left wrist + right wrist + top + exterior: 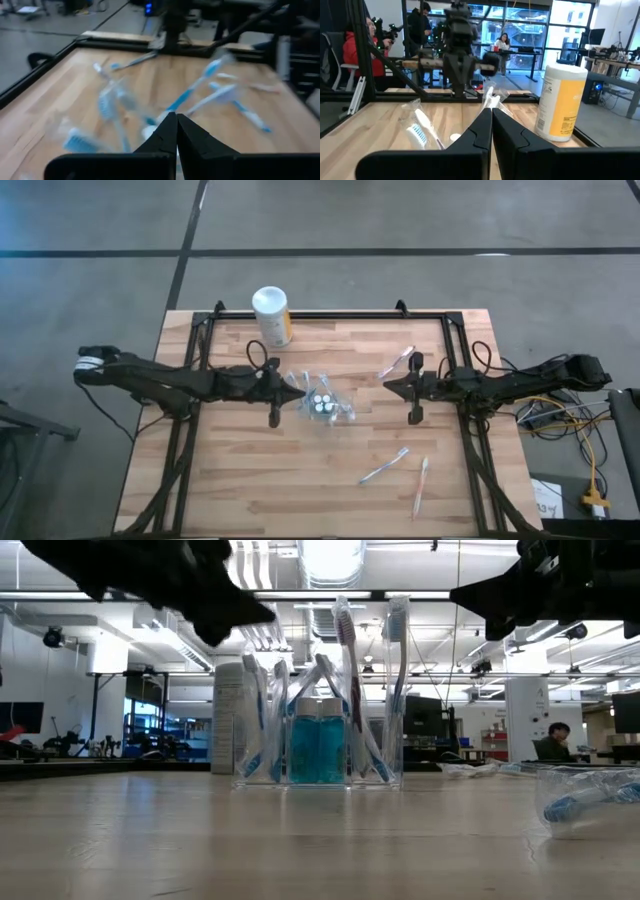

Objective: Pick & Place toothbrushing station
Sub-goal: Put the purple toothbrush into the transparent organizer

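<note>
A clear plastic cup [322,402] stands upright on its base at the table's middle. It holds several white and light-blue toothbrushes [345,650] standing on end and teal tubes with white caps [318,745]. My left gripper [300,393] is shut and hangs just left of the cup, above table level, level with the brush tops [262,612]. In the left wrist view its shut fingertips [176,120] point at the blurred brushes. My right gripper [388,385] is shut too and hangs to the cup's right [491,112]. Three loose toothbrushes [395,363] [383,466] [421,485] lie flat on the table.
A white canister with a yellow label [271,315] stands upright near the far edge, left of centre. A black frame [330,313] runs around the wooden tabletop. Bare wood lies at the near left. People are in the room behind the table [362,45].
</note>
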Controlling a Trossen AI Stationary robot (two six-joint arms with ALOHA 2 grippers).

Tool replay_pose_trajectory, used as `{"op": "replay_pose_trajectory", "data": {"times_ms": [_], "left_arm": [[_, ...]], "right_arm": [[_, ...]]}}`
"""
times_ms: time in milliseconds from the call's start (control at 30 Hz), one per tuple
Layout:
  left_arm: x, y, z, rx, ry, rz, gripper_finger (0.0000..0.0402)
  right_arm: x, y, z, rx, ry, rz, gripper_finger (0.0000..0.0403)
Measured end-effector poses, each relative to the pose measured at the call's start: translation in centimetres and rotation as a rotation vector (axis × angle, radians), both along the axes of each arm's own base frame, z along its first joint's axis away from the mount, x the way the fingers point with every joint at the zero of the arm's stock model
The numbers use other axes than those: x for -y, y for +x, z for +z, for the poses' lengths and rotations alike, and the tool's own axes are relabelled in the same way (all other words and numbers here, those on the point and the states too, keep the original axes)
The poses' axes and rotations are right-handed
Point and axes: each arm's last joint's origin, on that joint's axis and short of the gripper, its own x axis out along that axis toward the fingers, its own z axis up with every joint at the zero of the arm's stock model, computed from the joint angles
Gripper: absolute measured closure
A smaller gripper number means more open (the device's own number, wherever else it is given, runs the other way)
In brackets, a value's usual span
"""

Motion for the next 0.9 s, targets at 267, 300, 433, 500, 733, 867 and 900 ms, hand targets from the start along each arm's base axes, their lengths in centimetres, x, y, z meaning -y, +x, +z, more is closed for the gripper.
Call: {"op": "replay_pose_trajectory", "data": {"times_ms": [267, 300, 433, 500, 733, 867, 900], "left_arm": [[3.6, -4.8, 1.5, 0.096, -0.024, -0.083, 0.0399], [3.9, -5.4, 1.2, 0.115, -0.034, -0.055, 0.0399], [4.1, -7.2, -0.3, 0.124, -0.089, 0.047, 0.0400], [4.1, -7.6, -1.0, 0.116, -0.110, 0.058, 0.0400], [3.9, -8.2, -3.6, 0.078, -0.084, 0.047, 0.0400], [3.8, -8.9, -4.6, 0.216, -0.139, -0.009, 0.0396], [3.8, -9.0, -4.8, 0.243, -0.159, -0.036, 0.0395]], "right_arm": [[0.0, 0.0, -0.6, -0.054, 0.014, 0.003, 0.0394], [0.0, 0.0, -0.6, -0.061, 0.022, 0.004, 0.0394], [0.0, 0.0, -0.7, -0.066, 0.033, 0.005, 0.0394], [0.0, 0.0, -0.7, -0.065, 0.038, 0.018, 0.0394], [-0.1, 0.2, -0.1, -0.044, 0.061, 0.050, 0.0394], [-0.1, 0.2, 0.1, -0.035, 0.059, 0.048, 0.0394], [-0.1, 0.2, 0.2, -0.034, 0.059, 0.048, 0.0394]]}}
